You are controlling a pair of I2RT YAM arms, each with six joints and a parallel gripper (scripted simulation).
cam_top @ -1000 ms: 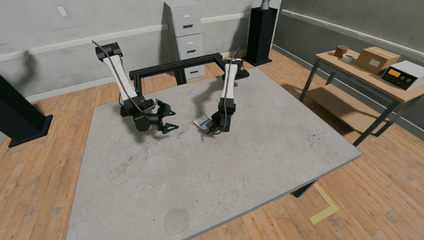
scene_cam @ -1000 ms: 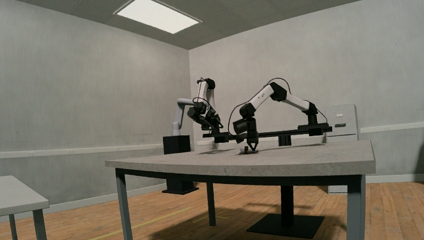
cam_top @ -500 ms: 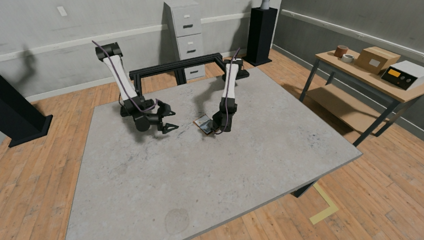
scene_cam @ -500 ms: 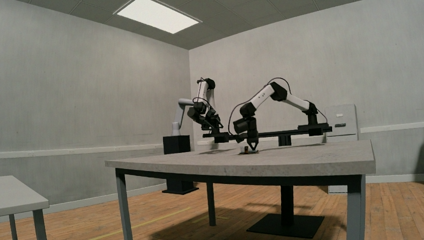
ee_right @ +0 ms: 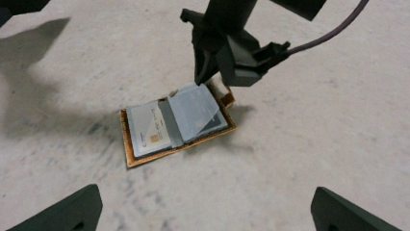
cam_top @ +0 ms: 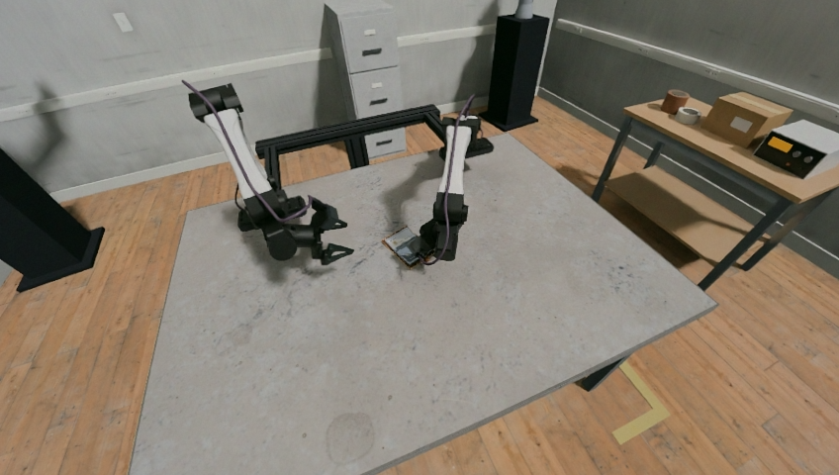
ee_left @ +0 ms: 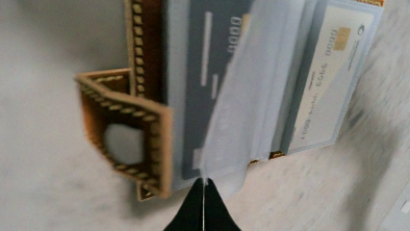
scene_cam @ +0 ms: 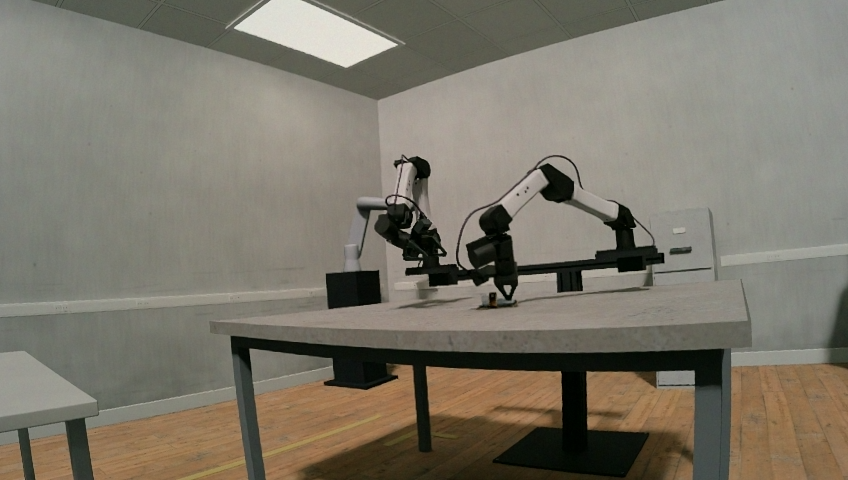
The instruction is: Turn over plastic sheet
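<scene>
I have two black grippers: my left [cam_top: 413, 258] [scene_cam: 508, 296] [ee_left: 203, 188] [ee_right: 198, 83] is closed, its tips pinching a corner of the one clear plastic sheet [ee_left: 241, 115] [ee_right: 192, 108]; my right [cam_top: 350, 237] [scene_cam: 442, 253] [ee_right: 207, 202] is wide open and empty, well apart from it. The sheet is partly raised and curved over the strap half, not turned onto the other.

One brown, light-stitched card holder [cam_top: 388, 242] [ee_left: 148, 43] [ee_right: 129, 146] lies open, with one strap [ee_left: 164, 144] [ee_right: 228, 99] standing up. I make out two cards: one dark [ee_left: 197, 96] [ee_right: 215, 123], one pale [ee_left: 332, 72] [ee_right: 153, 127].

Under it is a mottled grey tabletop [cam_top: 353, 330] [scene_cam: 476, 339] [ee_left: 48, 207] [ee_right: 298, 159]; the floor [cam_top: 506, 435] [scene_cam: 351, 422] is orange-brown planks. A grey metal cabinet [cam_top: 367, 52] [scene_cam: 681, 237] stands at the far side, a wooden bench [cam_top: 665, 126] to the right.

From above, my left gripper covers part of the holder. I cannot count the pages.

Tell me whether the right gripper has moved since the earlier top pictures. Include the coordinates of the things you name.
No. Against the black frame [cam_top: 347, 128] [scene_cam: 553, 267], the right gripper [cam_top: 349, 237] [scene_cam: 442, 248] [ee_right: 207, 196] shows no visible shift in the top view.
</scene>
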